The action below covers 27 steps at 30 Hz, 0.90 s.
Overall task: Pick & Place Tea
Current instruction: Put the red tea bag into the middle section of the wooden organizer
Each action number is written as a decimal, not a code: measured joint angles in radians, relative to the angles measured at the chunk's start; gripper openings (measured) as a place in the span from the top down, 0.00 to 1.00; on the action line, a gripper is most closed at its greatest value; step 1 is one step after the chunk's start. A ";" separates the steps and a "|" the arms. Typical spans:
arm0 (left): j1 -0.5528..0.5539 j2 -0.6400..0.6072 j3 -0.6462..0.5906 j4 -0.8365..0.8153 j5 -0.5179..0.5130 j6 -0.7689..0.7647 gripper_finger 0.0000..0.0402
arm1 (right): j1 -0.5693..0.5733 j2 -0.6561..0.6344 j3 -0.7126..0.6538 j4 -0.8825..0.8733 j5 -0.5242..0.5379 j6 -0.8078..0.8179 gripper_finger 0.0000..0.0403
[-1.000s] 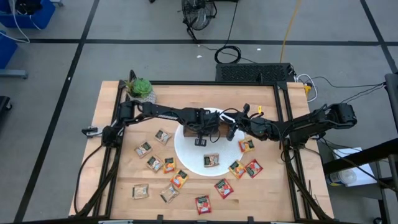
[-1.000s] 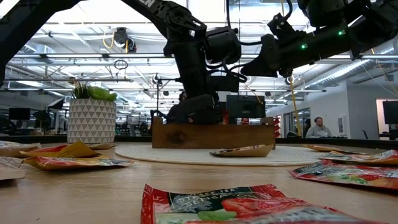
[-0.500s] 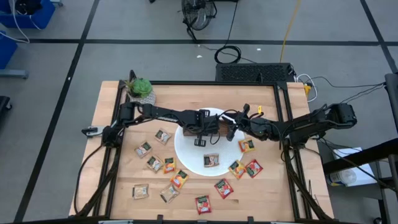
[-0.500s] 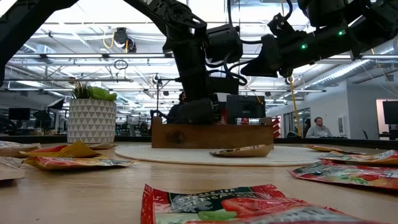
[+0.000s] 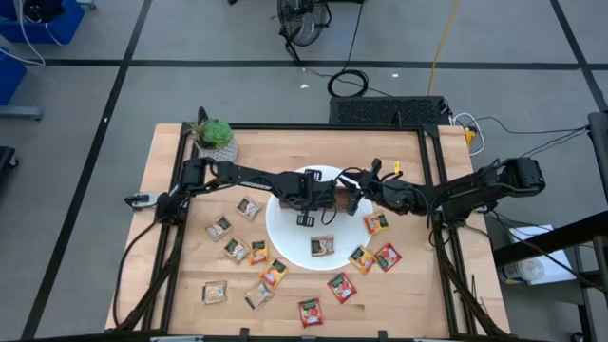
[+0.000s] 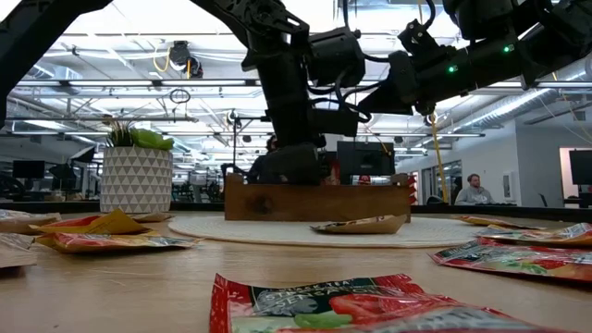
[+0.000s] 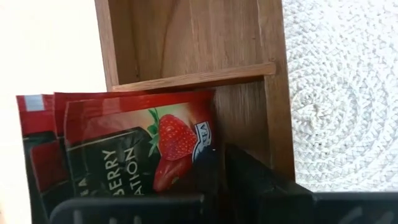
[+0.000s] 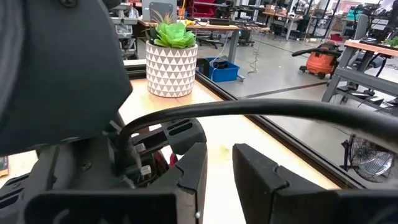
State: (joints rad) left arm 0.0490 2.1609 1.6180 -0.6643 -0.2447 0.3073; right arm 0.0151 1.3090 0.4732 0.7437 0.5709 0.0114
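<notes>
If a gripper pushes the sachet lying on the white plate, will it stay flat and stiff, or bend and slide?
The sachet probably bends easily: in the low view its edges curl up off the plate. It looks thin and flat, so likely light and prone to slide. It should not roll or tip.
</notes>
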 joint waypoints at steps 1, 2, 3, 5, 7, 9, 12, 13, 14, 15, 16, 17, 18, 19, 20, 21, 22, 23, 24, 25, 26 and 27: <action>0.000 0.000 0.000 0.000 -0.001 -0.001 0.91 | 0.000 0.000 0.000 0.000 0.000 0.000 0.84; 0.000 0.000 0.000 0.000 -0.001 -0.001 0.92 | 0.000 0.000 0.000 0.000 0.000 0.000 0.84; 0.000 0.000 0.000 0.000 -0.002 -0.001 0.92 | 0.000 0.000 0.000 0.000 0.000 0.000 0.84; 0.000 0.000 0.001 0.000 -0.002 -0.001 0.93 | 0.000 0.000 0.000 0.000 0.000 0.000 0.84; 0.000 0.000 0.001 0.000 -0.002 -0.002 0.95 | 0.000 0.000 0.000 0.000 0.000 0.000 0.84; 0.000 0.000 0.001 0.000 -0.002 -0.002 0.96 | 0.000 0.000 0.000 0.000 0.000 0.000 0.84; 0.000 0.000 0.002 -0.005 0.012 -0.013 0.98 | 0.000 0.000 0.000 -0.001 0.000 0.000 0.84; 0.000 0.000 0.002 -0.005 0.018 -0.014 0.99 | 0.000 0.000 0.000 -0.003 0.000 0.000 0.84; 0.000 -0.001 0.002 -0.007 0.024 -0.014 0.99 | 0.000 0.000 0.000 -0.007 0.000 0.000 0.84; 0.000 -0.007 0.002 -0.014 0.030 -0.014 0.99 | 0.000 0.000 0.000 -0.008 0.000 0.000 0.84; 0.000 -0.011 0.002 -0.020 0.032 -0.014 0.99 | 0.000 0.000 0.000 -0.009 0.000 0.000 0.84; 0.000 -0.015 0.002 -0.021 0.033 -0.015 0.98 | 0.000 0.000 0.000 -0.009 0.000 0.000 0.84; 0.000 -0.021 0.003 -0.019 0.034 -0.017 0.96 | 0.000 0.000 0.000 -0.008 0.000 0.000 0.84; 0.000 -0.030 0.003 -0.022 0.034 -0.022 0.95 | 0.000 0.000 0.000 -0.008 0.000 0.000 0.84; 0.000 -0.036 0.003 -0.026 0.034 -0.026 0.94 | 0.000 0.000 0.000 -0.008 0.000 0.000 0.84; 0.000 -0.042 0.003 -0.020 0.034 -0.030 0.92 | 0.000 0.000 0.000 -0.008 0.000 0.000 0.84; 0.000 -0.056 0.003 -0.018 0.035 -0.032 0.91 | 0.000 0.000 0.000 -0.008 0.000 0.000 0.84; 0.000 -0.065 0.003 -0.024 0.035 -0.034 0.91 | 0.000 0.000 0.000 -0.008 0.000 0.000 0.84; 0.000 -0.071 0.003 -0.022 0.034 -0.040 0.90 | 0.000 0.000 0.000 -0.008 0.001 0.001 0.84; 0.000 -0.082 0.003 -0.016 0.035 -0.044 0.89 | 0.000 0.000 0.000 -0.008 0.001 0.004 0.84; 0.000 -0.092 0.003 -0.019 0.036 -0.048 0.89 | 0.000 0.000 0.000 -0.008 0.001 0.004 0.84; 0.000 -0.101 0.003 -0.021 0.038 -0.051 0.89 | 0.000 0.000 0.000 -0.009 0.000 0.005 0.84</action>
State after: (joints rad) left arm 0.0490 2.0604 1.6212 -0.6858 -0.2065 0.2566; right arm 0.0151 1.3090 0.4732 0.7349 0.5713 0.0160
